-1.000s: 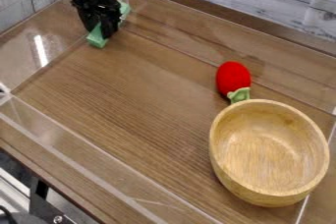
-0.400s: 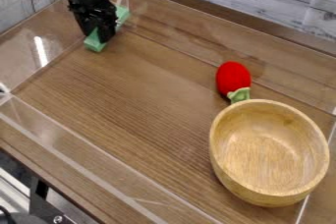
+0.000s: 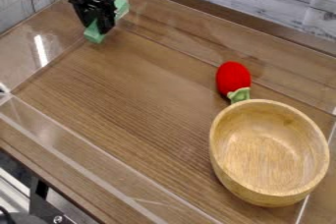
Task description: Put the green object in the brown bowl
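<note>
The green block (image 3: 100, 27) sits far back at the left of the table (image 3: 132, 110), mostly hidden by the black gripper (image 3: 92, 17) that points straight down and is closed on it, so only a pale matte green end below the fingers and a sliver at the right show, and whether the block touches the wood cannot be made out. The arm above the gripper is cut off by the top edge. Well apart, at the near right, stands the empty brown bowl (image 3: 269, 195), light wood with a thick rim, and just behind it lies a red strawberry toy (image 3: 234, 79) with green leaves.
</note>
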You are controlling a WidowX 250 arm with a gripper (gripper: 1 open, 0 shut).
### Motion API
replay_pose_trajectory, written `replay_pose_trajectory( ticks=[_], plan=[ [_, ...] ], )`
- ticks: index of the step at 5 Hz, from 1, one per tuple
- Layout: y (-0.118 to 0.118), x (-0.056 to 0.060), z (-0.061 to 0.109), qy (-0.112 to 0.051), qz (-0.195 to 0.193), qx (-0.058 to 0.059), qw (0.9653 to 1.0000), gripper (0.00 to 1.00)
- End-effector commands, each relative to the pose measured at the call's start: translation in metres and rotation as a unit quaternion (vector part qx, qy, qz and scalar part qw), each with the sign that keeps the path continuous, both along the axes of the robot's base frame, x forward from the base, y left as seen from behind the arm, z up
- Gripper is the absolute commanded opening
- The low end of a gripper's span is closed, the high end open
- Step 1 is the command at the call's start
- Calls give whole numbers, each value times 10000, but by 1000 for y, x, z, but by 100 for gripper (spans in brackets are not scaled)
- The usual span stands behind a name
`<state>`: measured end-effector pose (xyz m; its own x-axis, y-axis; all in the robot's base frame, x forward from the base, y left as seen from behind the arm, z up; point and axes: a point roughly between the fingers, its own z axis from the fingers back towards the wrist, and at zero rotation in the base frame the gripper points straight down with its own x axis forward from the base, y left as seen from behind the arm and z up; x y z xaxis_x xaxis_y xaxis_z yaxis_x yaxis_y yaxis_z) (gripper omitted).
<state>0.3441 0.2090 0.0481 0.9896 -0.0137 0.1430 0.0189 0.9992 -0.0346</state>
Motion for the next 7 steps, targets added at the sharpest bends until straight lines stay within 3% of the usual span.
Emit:
replay_pose_trajectory(
  ticks=[1, 2, 3, 4, 5, 7],
  plan=[
    [-7, -9, 54, -446, 162, 208, 9987, 0],
    [-29, -14, 70, -590, -41, 141, 9981, 0],
    [-60, -24, 74, -619, -341, 31, 9975, 0],
    [-95, -27, 74, -625, -836, -79, 9945, 0],
    [-136, -27, 68, -621, -1242, -167, 9902, 0],
    [-235, -47, 58, -538, -1575, -277, 9857, 0]
  ],
)
